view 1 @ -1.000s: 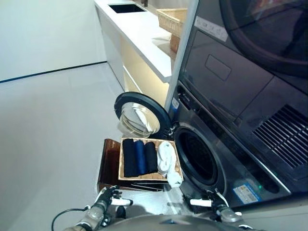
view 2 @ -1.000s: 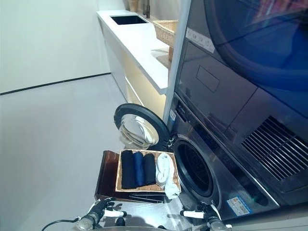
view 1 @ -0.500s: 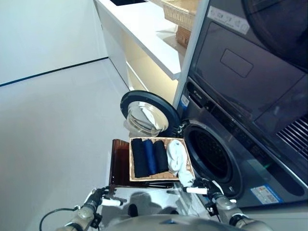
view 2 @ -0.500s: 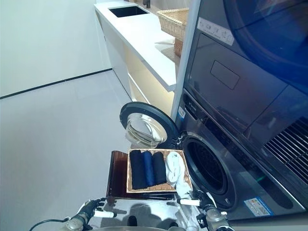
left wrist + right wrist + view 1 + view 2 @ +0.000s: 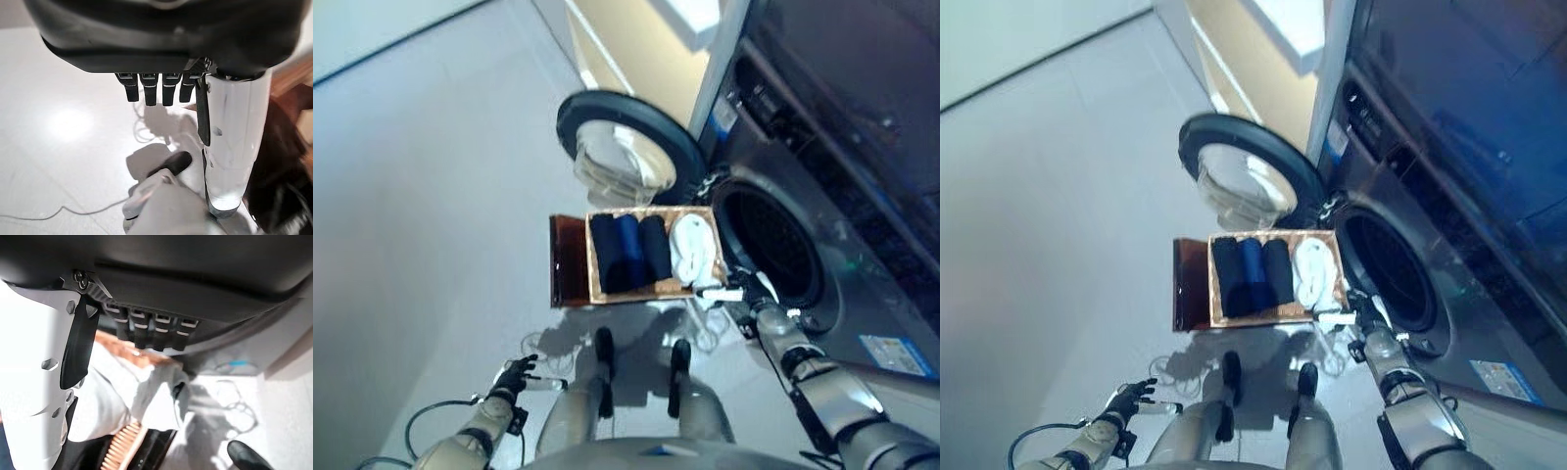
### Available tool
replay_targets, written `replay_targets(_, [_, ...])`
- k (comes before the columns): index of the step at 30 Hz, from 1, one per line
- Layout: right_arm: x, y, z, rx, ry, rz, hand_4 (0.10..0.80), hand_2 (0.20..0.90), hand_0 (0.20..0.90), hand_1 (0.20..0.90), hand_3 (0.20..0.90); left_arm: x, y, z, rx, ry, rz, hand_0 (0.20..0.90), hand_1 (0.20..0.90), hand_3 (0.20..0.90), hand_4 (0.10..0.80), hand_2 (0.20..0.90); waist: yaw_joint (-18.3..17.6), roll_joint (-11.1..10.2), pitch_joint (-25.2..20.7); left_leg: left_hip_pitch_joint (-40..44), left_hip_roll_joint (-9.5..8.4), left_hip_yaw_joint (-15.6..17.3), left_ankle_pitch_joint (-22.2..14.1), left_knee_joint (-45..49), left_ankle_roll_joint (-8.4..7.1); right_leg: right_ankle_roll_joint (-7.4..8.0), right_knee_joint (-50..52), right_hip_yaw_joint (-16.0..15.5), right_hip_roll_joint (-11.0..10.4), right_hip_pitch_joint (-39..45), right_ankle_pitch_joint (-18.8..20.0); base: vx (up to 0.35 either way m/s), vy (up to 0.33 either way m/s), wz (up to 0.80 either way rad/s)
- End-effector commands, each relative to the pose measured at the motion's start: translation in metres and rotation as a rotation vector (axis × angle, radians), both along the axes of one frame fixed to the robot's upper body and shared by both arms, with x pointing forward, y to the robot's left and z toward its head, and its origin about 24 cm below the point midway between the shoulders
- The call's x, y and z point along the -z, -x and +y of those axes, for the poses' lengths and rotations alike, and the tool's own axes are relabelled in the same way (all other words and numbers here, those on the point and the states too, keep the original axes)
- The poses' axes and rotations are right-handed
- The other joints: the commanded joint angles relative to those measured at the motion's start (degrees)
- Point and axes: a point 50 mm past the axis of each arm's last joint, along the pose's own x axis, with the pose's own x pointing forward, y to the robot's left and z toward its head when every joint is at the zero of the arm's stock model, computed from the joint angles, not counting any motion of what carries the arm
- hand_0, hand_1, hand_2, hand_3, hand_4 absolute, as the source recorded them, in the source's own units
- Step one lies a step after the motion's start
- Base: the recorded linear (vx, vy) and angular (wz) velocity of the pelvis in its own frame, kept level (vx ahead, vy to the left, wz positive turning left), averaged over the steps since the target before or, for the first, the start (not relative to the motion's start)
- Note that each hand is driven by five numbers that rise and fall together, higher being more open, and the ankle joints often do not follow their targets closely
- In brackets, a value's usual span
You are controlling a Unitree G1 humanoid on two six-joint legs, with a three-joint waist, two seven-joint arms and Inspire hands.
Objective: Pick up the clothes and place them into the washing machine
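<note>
A wicker basket (image 5: 595, 279) sits on a dark brown wooden stand in front of the washing machine, whose round drum opening (image 5: 773, 245) stands uncovered. Three rolled dark and blue clothes (image 5: 628, 253) lie side by side in it, with a white cloth (image 5: 695, 250) at the end nearest the drum. My right hand (image 5: 736, 295) hovers open at the basket's near corner, beside the white cloth (image 5: 122, 399), holding nothing. Low on the left, my left hand (image 5: 514, 375) hangs open over the bare floor, far from the basket.
The machine's round glass door (image 5: 622, 147) is swung open behind the basket. The dark brown wooden stand (image 5: 568, 264) under the basket sticks out on its left. A white counter (image 5: 695, 12) runs along the wall beyond the door. Open floor (image 5: 421, 196) lies to the left.
The camera has tipped down, so the whole picture shifted. My right hand has reached forward to the basket's corner by the white cloth. My left hand stays low on the left.
</note>
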Motion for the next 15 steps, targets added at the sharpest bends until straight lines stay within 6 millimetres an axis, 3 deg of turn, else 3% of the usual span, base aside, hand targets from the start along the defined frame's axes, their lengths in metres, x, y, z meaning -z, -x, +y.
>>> replay_targets(1, [-0.037, -0.025, -0.015, 0.02, 0.097, -0.135, 0.8, 0.9, 0.9, 0.9, 0.9, -0.002, 0.015, 0.026, -0.095, -0.074, 0.022, 0.9, 0.9, 0.9, 0.8, 0.9, 0.8, -2.2, 0.4, -3.0, -0.78, -2.9, -3.9, 5.7, -3.8, 1.77, -2.3, -1.4, -4.3, 0.0, 4.8, -0.002, 0.024, 0.05])
replay_targets(6, [-0.054, -0.036, -0.023, 0.041, 0.156, -0.17, 0.8, 0.9, 0.9, 0.9, 0.9, -0.002, 0.011, 0.019, -0.067, -0.068, -0.006, 0.9, 0.9, 0.9, 0.8, 0.9, 1.9, -1.4, 0.7, -4.8, -1.23, -3.3, -3.7, 6.1, -3.84, 1.77, -1.6, -1.5, -4.8, -1.5, 4.6, 0.013, 0.031, 0.09])
replay_targets(15, [-0.102, -0.054, -0.05, 0.127, 0.35, -0.216, 0.8, 0.9, 0.9, 0.9, 0.9, -0.004, 0.0, 0.01, -0.008, -0.093, -0.055, 0.9, 0.9, 0.9, 0.8, 0.9, 4.4, 0.8, 2.4, -6.6, -2.06, -3.3, -3.0, 5.4, -3.71, 1.87, -2.2, -1.6, -5.1, -3.0, 5.4, -0.006, 0.043, 0.01])
